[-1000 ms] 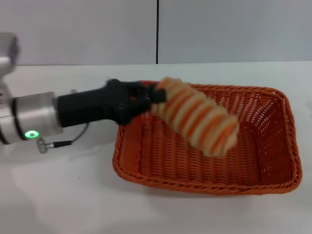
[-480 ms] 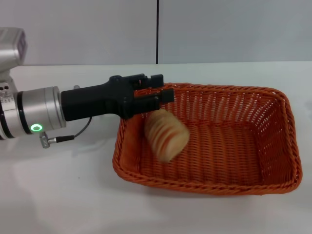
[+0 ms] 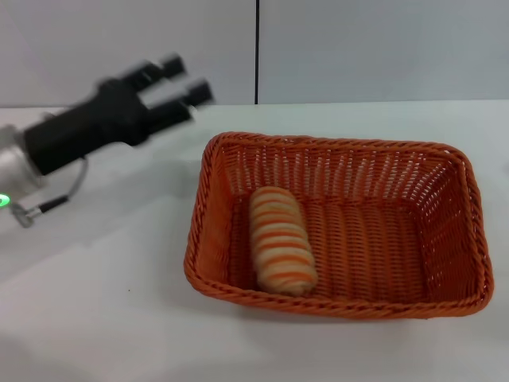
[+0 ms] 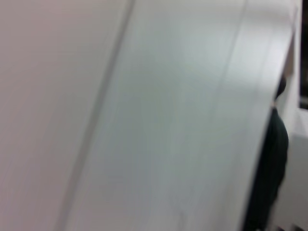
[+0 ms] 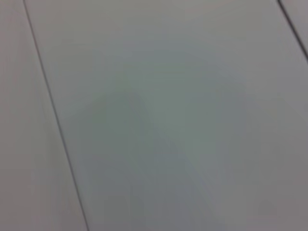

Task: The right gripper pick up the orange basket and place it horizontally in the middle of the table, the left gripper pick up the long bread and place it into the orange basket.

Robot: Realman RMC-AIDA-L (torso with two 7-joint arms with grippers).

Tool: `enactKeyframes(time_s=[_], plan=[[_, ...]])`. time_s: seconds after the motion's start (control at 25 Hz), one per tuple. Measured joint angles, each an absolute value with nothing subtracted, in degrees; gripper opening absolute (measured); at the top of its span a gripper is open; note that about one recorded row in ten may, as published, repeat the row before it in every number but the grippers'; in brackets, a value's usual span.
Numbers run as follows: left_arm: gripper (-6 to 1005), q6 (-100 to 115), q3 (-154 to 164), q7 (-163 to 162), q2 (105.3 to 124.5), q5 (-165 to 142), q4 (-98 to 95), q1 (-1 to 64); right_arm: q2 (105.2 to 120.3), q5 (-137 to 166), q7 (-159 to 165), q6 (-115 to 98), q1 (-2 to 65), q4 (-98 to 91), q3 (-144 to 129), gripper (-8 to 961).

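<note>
The orange basket [image 3: 445, 239] lies lengthwise across the white table [image 3: 103, 318], right of centre in the head view. Inside it, against its left end, rests the long bread [image 3: 281, 239], cream with orange stripes, lying flat on the basket floor. My left gripper [image 3: 184, 78] is raised above the table to the upper left of the basket, well apart from it, open and holding nothing. The right gripper is out of view. Both wrist views show pale wall panels, the left one also a person in dark clothing at its right edge.
A grey wall with a dark vertical seam [image 3: 257, 48] stands behind the table. The left arm's silver cuff with a green light [image 3: 4, 200] sits at the left edge.
The bread dropped from the left gripper and settled flat in the basket's left end. The left gripper then lifted and pulled back to the upper left, away from the basket.
</note>
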State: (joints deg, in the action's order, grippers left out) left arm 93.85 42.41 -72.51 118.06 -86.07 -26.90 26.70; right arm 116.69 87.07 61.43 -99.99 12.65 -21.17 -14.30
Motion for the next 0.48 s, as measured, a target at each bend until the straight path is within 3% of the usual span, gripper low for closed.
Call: enactKeyframes(time_s=[0.24, 0.48], plan=[[831, 95.74, 39.48, -65.00, 118.16, -74.82, -26.25, 20.87, 116.86, 86.14, 61.43, -100.91, 11.76, -21.07, -10.35, 593], [830, 96.10, 38.31, -56.86, 118.16, -63.50, -24.76, 15.45, 118.06, 86.08, 60.65, -102.64, 10.97, -20.42, -1.77, 593]])
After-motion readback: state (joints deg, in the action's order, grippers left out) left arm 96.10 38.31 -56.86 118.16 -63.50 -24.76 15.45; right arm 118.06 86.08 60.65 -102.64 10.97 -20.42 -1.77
